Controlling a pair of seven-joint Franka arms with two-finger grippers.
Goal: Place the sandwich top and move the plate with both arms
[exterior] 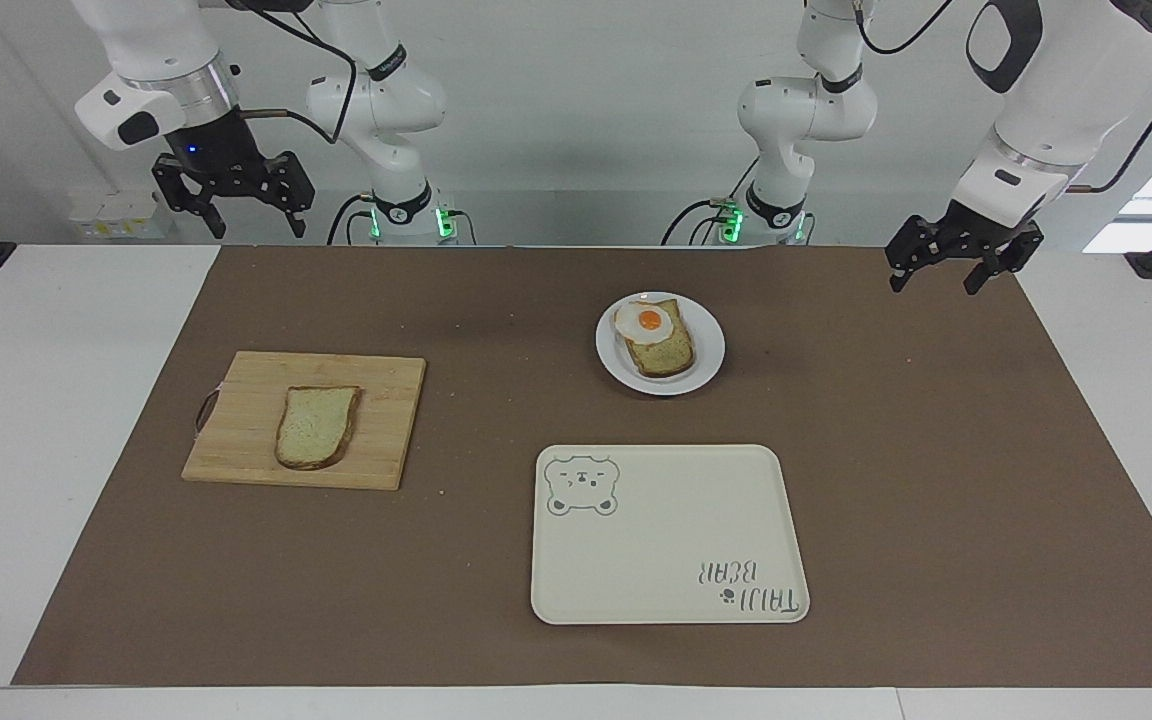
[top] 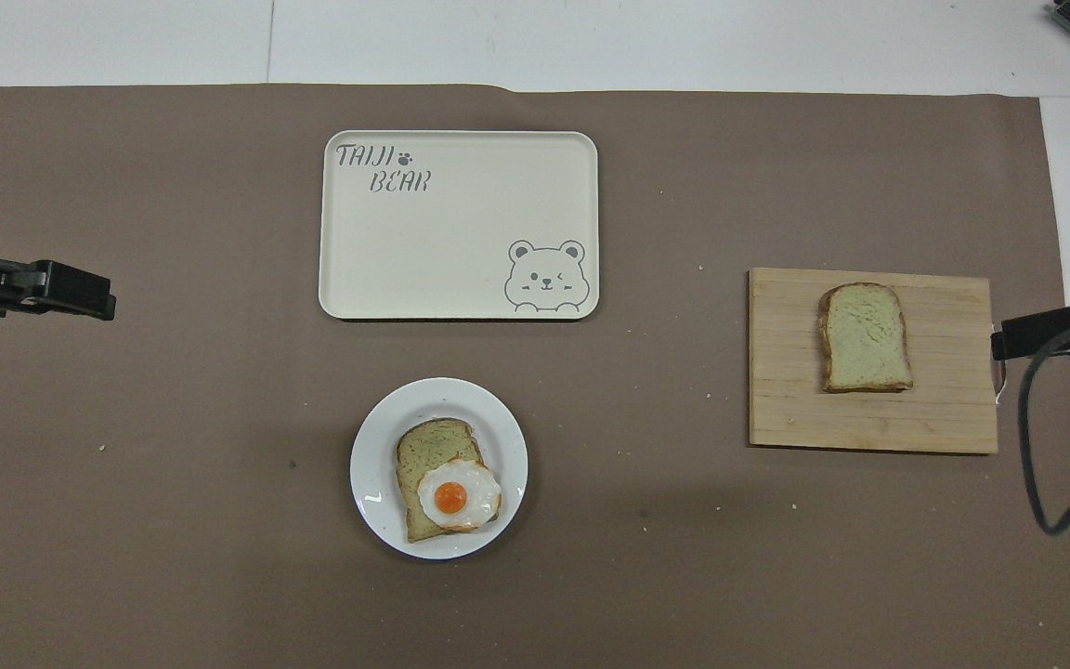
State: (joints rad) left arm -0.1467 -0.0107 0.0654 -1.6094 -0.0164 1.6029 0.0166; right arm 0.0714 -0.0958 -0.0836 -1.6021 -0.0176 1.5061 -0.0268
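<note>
The sandwich top [exterior: 316,427] [top: 866,337], a plain bread slice, lies flat on a wooden cutting board [exterior: 391,400] [top: 953,409] toward the right arm's end of the table. The small white plate [exterior: 708,352] [top: 374,460] holds a bread slice with a fried egg [exterior: 649,321] [top: 450,497]. It sits nearer to the robots than the tray. My right gripper [exterior: 256,228] [top: 1046,333] hangs open and empty, high over the mat's edge beside the board. My left gripper [exterior: 934,284] [top: 61,290] hangs open and empty over the mat at the left arm's end.
A cream rectangular tray [exterior: 671,540] [top: 442,232] with a bear drawing lies farther from the robots than the plate. A brown mat [exterior: 496,400] covers the middle of the white table. A black cable [top: 1032,446] loops down from the right arm.
</note>
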